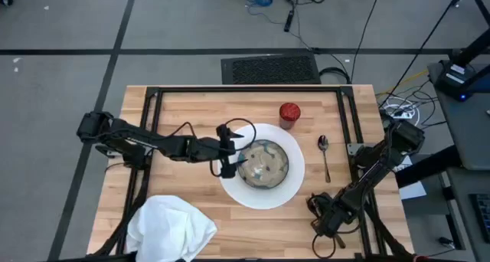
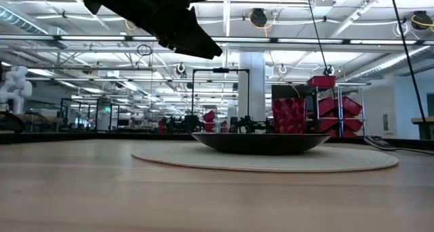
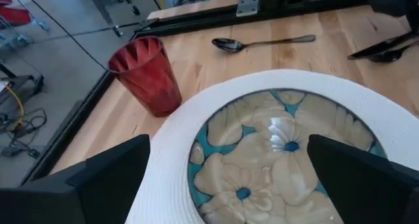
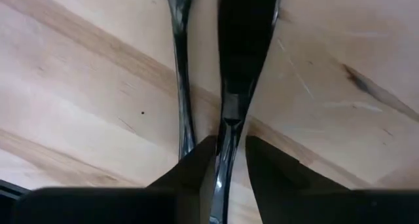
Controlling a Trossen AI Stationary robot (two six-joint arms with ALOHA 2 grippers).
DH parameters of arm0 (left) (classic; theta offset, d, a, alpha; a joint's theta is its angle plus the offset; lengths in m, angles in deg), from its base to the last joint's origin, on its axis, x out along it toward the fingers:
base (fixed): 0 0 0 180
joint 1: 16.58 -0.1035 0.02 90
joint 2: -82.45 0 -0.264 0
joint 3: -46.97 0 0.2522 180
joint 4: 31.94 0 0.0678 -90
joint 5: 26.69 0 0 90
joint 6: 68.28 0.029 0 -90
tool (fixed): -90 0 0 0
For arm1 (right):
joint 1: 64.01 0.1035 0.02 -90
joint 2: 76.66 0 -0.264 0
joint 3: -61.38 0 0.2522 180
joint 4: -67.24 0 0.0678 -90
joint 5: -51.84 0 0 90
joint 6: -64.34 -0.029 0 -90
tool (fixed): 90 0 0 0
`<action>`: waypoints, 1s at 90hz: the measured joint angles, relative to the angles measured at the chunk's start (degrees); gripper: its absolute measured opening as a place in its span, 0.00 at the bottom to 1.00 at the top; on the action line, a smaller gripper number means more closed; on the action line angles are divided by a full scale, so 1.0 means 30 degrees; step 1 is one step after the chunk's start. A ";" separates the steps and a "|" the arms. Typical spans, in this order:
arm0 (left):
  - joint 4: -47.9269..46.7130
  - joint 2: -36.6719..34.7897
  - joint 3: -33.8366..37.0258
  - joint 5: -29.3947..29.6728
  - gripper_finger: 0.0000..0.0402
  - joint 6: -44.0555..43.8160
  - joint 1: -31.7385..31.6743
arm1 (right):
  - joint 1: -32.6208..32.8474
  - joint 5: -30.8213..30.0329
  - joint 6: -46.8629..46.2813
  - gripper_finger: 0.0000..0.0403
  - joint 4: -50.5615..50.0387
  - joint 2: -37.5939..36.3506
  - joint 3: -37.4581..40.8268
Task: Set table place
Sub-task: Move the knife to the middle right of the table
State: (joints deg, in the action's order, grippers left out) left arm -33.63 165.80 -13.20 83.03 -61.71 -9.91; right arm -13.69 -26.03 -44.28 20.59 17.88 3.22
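Note:
The white placemat lies mid-table with the flower-patterned bowl standing on it. The red cup stands upright behind the placemat. The spoon lies flat to the placemat's right. A white napkin sits crumpled at the near left edge. My left gripper hovers open above the placemat's left rim; its fingers touch nothing. My right gripper is down at the near right of the table. It is closed around one of two metal cutlery pieces lying side by side. My right gripper has the narrow neck of a dark metal cutlery piece between its two fingertips. The fingers come from above, one on each side of its length. The piece lies on the tabletop. Knife or fork, I cannot tell.
Black frame rails run along the table's left, right and far sides. Bare wood lies to the far left of the placemat, and more between the spoon and the right rail. Cables and a floor mat lie beyond the far edge.

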 joint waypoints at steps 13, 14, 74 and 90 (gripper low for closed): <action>-0.0063 0.0000 0.0000 -0.0007 1.00 -0.0007 0.0010 | 0.0007 -0.0205 0.0069 0.11 -0.0292 -0.0214 0.0057; -0.0052 0.0000 0.0000 -0.0007 1.00 -0.0007 0.0015 | 0.0011 -0.0235 0.0062 0.10 -0.0305 -0.0230 0.0062; -0.0411 0.0000 0.0000 -0.2149 1.00 -0.0080 0.0000 | -0.0790 -0.3562 0.3986 0.01 -0.9368 -0.0151 -0.4589; -0.0340 0.0000 0.0000 -0.3045 1.00 -0.0117 0.0029 | -0.0894 -0.3280 0.4832 0.00 -0.9435 -0.0175 -0.4685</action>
State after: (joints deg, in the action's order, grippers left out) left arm -34.65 165.80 -13.20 73.90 -62.06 -9.82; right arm -16.37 -35.88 -29.79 -7.71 17.36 -10.84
